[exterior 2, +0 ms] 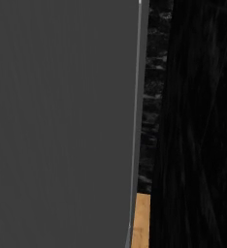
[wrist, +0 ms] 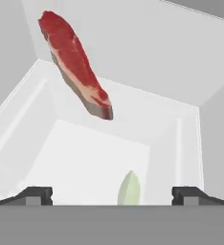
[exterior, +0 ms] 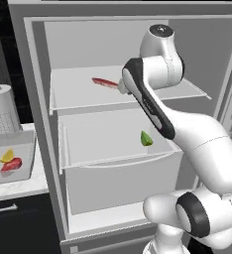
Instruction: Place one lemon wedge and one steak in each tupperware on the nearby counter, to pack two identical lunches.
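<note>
Gripper (wrist: 112, 195) spread wide, empty, inside the fridge (exterior: 38, 99) beside the steak (wrist: 75, 64) on its upper shelf. Lemon wedge (exterior: 146, 139) on the shelf below. Left of the fridge, 1 tupperware (exterior: 24, 168) on the counter (exterior: 24, 187), apparently already holding 1 steak and 1 wedge.

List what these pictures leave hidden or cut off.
- Second grey tupperware: the left base view shows one shallow grey tray holding a lemon wedge and steak, cut by the left edge; no other is visible.
- Tool: white arm covers it in the left base view.
- Right base view: flat grey door panel blocks the fridge.
</note>
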